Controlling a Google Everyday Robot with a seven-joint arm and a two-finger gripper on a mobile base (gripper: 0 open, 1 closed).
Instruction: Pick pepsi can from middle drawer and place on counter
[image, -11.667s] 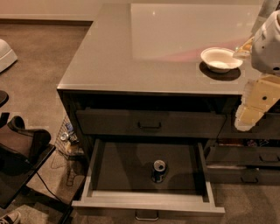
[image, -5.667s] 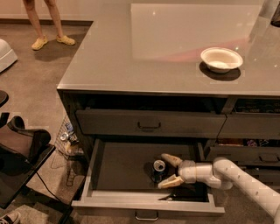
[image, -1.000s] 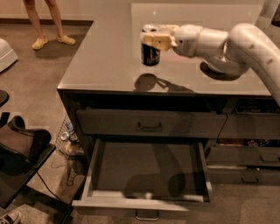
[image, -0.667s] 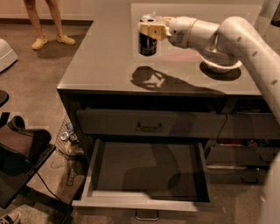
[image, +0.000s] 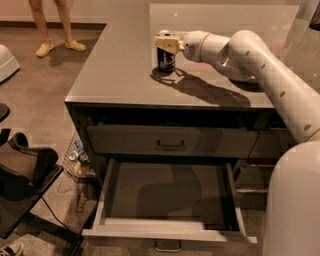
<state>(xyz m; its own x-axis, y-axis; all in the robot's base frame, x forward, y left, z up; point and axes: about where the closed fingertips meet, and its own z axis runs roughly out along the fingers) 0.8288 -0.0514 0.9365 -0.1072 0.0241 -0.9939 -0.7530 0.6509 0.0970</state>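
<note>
The pepsi can (image: 165, 61), dark blue with a silver top, stands upright on the grey counter (image: 120, 65) near its middle. My gripper (image: 166, 43) is at the can's top, its pale fingers (image: 170, 44) shut around the upper part of the can. The white arm reaches in from the right across the counter. The middle drawer (image: 167, 192) stands pulled open below, its dark interior bare. The drawer above it (image: 170, 141) is shut.
A person's legs (image: 54, 25) stand on the carpet at the far left. A black chair (image: 22, 175) and a wire basket (image: 75, 160) with items sit left of the cabinet. Narrower drawers (image: 260, 145) are at the right. The arm hides the white bowl.
The can has come down and a little forward in my gripper and now rests on the counter. The drawer stays open and empty.
</note>
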